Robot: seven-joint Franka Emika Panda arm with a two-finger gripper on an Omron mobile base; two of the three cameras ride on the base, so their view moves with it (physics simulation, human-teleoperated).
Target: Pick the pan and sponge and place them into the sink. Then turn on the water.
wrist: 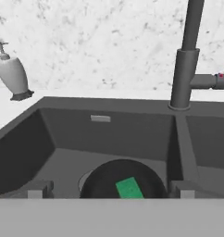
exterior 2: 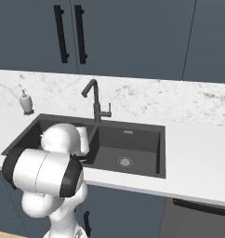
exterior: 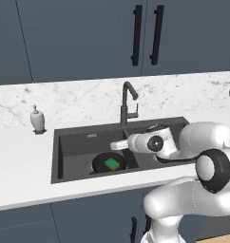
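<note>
The black pan (exterior: 100, 164) lies on the floor of the left basin of the dark grey sink (exterior: 57, 137), over the drain. The green sponge (exterior: 112, 164) rests inside the pan. In the hand view the pan (wrist: 102, 178) and sponge (wrist: 129, 188) sit low in the middle, between the spread fingertips (wrist: 40, 190). My gripper (exterior: 116, 145) hovers above the left basin near the divider, open and holding nothing. The pan's handle is hidden. The gooseneck faucet (exterior: 124, 102) rises behind the divider, its side lever (wrist: 211, 81) pointing right. No water flows from it.
A white soap dispenser (exterior: 37, 118) stands on the counter left of the sink. The right basin (exterior 2: 128, 148) holds only its silver drain. A marble backsplash and dark cabinets with black handles (exterior: 136, 35) rise behind. My own arm blocks the left basin in the right base view.
</note>
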